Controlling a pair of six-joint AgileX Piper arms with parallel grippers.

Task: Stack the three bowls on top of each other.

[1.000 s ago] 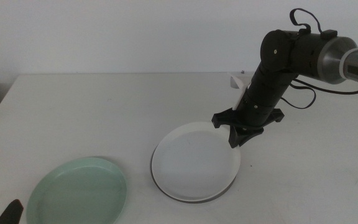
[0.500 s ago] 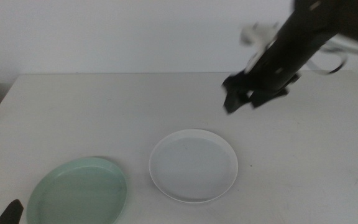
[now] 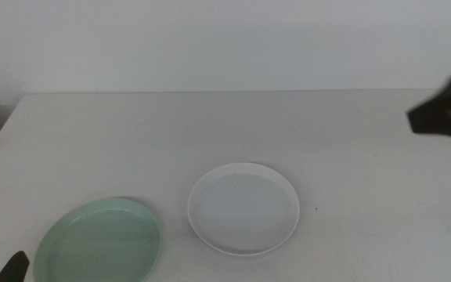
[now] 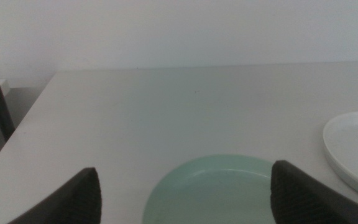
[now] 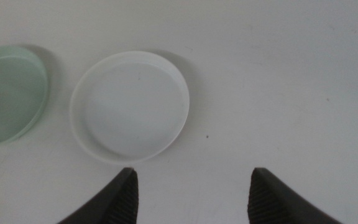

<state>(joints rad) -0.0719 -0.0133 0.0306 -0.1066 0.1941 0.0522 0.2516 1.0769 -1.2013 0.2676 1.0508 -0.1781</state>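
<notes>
Right gripper (image 3: pixel 445 113) has pulled away from the white bowl (image 3: pixel 243 208) to the table's right edge, jaws about half open and empty.

White bowl lies flat near the middle of the table (image 3: pixel 131 141), a darker rim showing under it in the earlier frames but hardly visible now; the mint green bowl (image 3: pixel 99 241) lies just beside it toward the left arm, apart from it. Left gripper (image 4: pixel 185 199) waits just short of the green bowl, jaws wide, holding nothing. No grey bowl can be made out separately. No readable writing shows anywhere at this moment.
</notes>
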